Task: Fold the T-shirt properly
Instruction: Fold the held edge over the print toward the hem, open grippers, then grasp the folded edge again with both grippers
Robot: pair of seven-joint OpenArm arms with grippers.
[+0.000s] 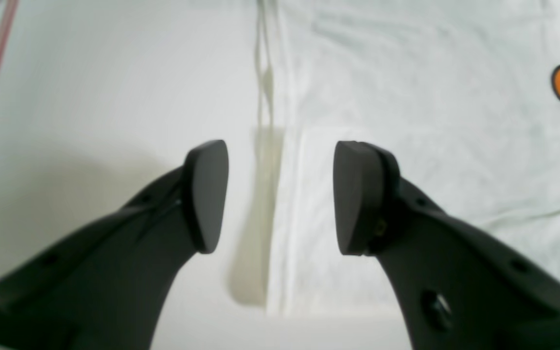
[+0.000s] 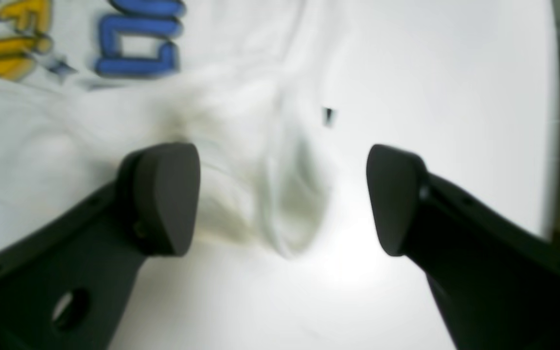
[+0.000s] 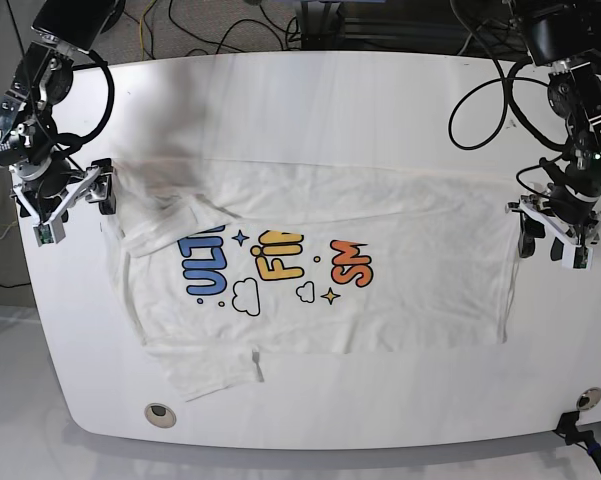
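T-shirt (image 3: 380, 300) edges are approached at 3 and 9 o'clock; left gripper (image 1: 280, 197) and right gripper (image 2: 280, 199) are spread, unladen; pinching is needed next.

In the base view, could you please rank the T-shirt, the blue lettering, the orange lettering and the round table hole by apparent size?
1. T-shirt
2. Blue lettering
3. Orange lettering
4. Round table hole

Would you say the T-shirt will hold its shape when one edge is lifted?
Probably not: the T-shirt already lies wrinkled, with a bunched sleeve, so it looks limp. A lifted edge would likely sag and drag the rest across the table.
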